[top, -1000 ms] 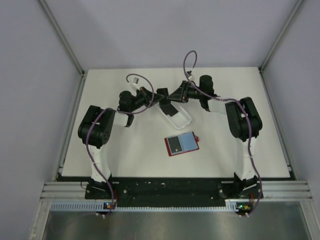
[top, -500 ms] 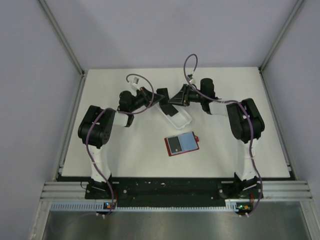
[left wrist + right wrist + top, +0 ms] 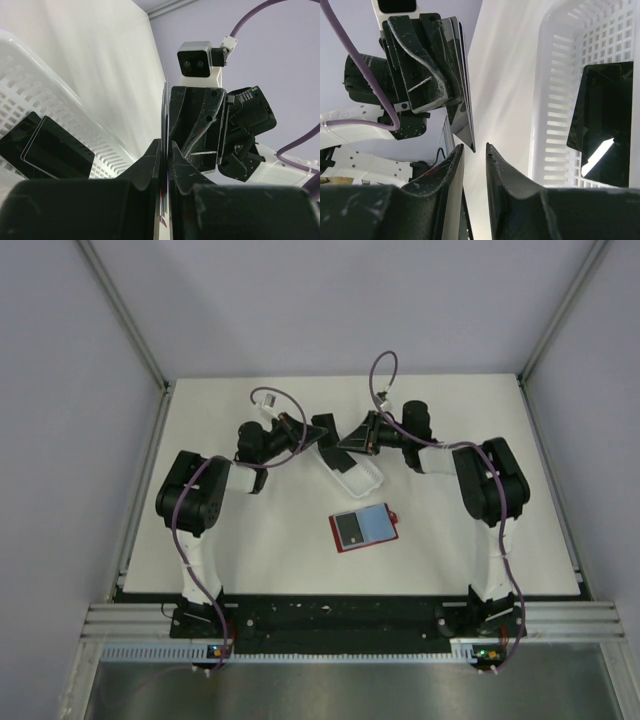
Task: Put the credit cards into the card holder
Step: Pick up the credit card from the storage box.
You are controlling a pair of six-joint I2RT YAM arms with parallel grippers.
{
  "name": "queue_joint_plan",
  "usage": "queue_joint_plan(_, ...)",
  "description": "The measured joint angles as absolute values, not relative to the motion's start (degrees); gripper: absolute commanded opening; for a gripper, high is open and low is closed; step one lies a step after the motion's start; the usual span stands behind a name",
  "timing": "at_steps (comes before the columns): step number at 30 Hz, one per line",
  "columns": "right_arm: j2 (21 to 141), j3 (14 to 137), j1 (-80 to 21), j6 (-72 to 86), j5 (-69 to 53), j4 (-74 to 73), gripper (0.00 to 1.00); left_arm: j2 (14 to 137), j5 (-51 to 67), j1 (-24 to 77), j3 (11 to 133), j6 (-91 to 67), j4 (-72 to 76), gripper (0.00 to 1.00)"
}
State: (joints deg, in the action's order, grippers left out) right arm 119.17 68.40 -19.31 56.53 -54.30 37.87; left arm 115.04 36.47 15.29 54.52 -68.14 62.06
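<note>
The desk (image 3: 250,550) reads the same as a second ago. Only my right arm (image 3: 480,480) has shifted: its wrist has eased slightly toward the near side and the cable loop has dropped with it. The left arm (image 3: 195,495) has held its pose. The white tray (image 3: 368,480) has not moved from the far middle of the desk. The card holder (image 3: 378,524) lies open nearer to me and well apart from both claws, pale blue inside facing up. One black card (image 3: 351,530) sits on its left half, though I cannot tell whether it is tucked into a slot. More dark cards (image 3: 602,130) lie in the tray.

Just by the tray's far end the two claws face each other nose to nose. My left claw (image 3: 165,147) is clamped tight on a thin stack of credit cards (image 3: 464,112), held on edge and sticking out past its fingers. My right claw (image 3: 474,152) is parted by a narrow gap and grips nothing. The lower corner of the stack sits right at the mouth of that gap, not clearly between the fingers.

I take the small right-arm adjustment as lining up to take a card from the stack. At best one card is home, so most of the job is ahead. The stack is thin and tight, so pinching only one card looks delicate.
</note>
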Motion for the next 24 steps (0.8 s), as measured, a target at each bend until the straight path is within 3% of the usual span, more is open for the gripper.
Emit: queue_joint_plan(24,119.2,67.9,-19.4,62.7,-54.5,45.0,0.2,115.0,33.3,15.3,52.9,-71.2,66.5,0.0)
